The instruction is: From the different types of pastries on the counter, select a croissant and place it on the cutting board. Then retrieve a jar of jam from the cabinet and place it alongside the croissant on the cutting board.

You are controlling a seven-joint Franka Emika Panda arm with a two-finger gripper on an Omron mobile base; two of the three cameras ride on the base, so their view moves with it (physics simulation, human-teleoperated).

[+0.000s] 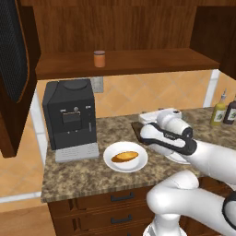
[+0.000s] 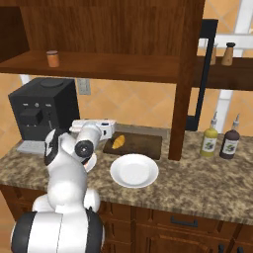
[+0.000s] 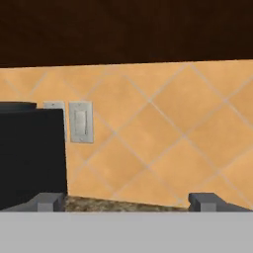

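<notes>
1. Two white plates sit nearest you on the counter (image 2: 207,190): the empty plate (image 2: 134,170) lies just in front of the cutting board (image 2: 143,144), and the second plate (image 1: 125,156) carries the longer oval loaf (image 1: 124,156).
2. You see the croissant (image 2: 118,142) lying on the left end of the cutting board, with the arm's white wrist just to its left.
3. In the left base view the arm's forearm covers most of the board, so you get only a dark corner of it there.
4. The gripper (image 3: 126,201) has its jaws spread wide and holds nothing; in the hand view one fingertip (image 3: 47,201) stands low at the left and the other low at the right, with bare tiled wall between them.
5. The black coffee machine (image 1: 70,117) stands at the left of the counter, against the wall, with a wall switch (image 3: 80,121) just beside it.
6. Two sauce bottles (image 2: 209,140) stand at the right, beyond a cabinet post, well apart from the board.
7. The jar of jam (image 1: 99,58) stands upright on the shelf of the cabinet (image 1: 138,60), above the coffee machine; its lid is too small to make out clearly.
8. The open cabinet door (image 1: 14,69) hangs at the left, cut off by the picture's edge.
</notes>
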